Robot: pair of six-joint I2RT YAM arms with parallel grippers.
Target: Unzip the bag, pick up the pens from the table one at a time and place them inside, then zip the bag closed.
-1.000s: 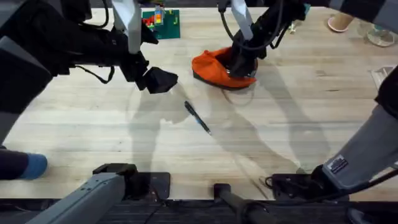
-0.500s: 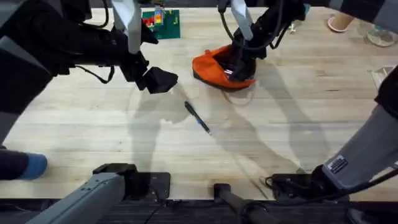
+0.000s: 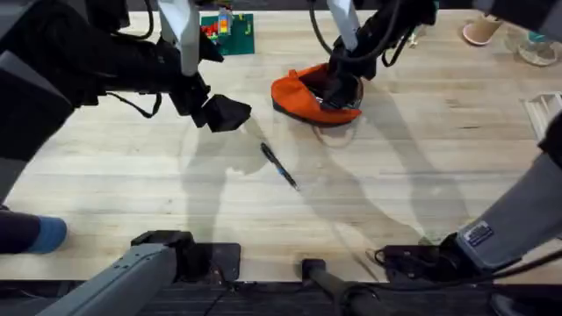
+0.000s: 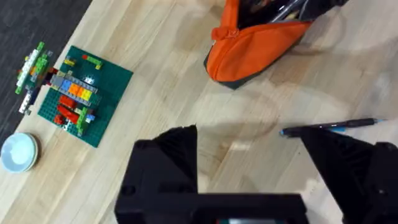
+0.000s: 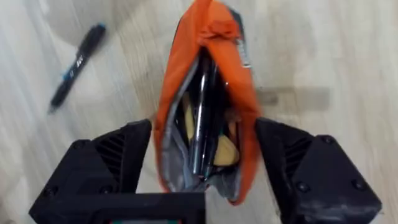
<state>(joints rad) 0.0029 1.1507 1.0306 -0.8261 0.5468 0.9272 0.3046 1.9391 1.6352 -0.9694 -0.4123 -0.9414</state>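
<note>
The orange bag (image 3: 299,90) lies at the back middle of the table (image 3: 421,158), its top zipper open. My right gripper (image 3: 339,91) hangs over the bag's right end. In the right wrist view that gripper (image 5: 204,130) is open, a finger on each side of the gaping bag (image 5: 177,93), and a dark pen (image 5: 203,118) lies inside. Another pen (image 3: 279,165) rests on the bare wood in front of the bag, also seen as the pen (image 5: 78,62) and the pen (image 4: 329,127). My left gripper (image 3: 225,112) hovers left of the bag (image 4: 255,46), open and holding nothing (image 4: 249,140).
A green baseplate with coloured bricks (image 3: 226,31) sits at the back, left of the bag, and a small white dish (image 4: 17,152) lies beyond it. A pinkish cup (image 3: 481,31) and a glass item (image 3: 536,48) stand at the far right corner.
The right gripper has lifted slightly over the bag's open mouth. The left arm and the pen on the table have not moved.
</note>
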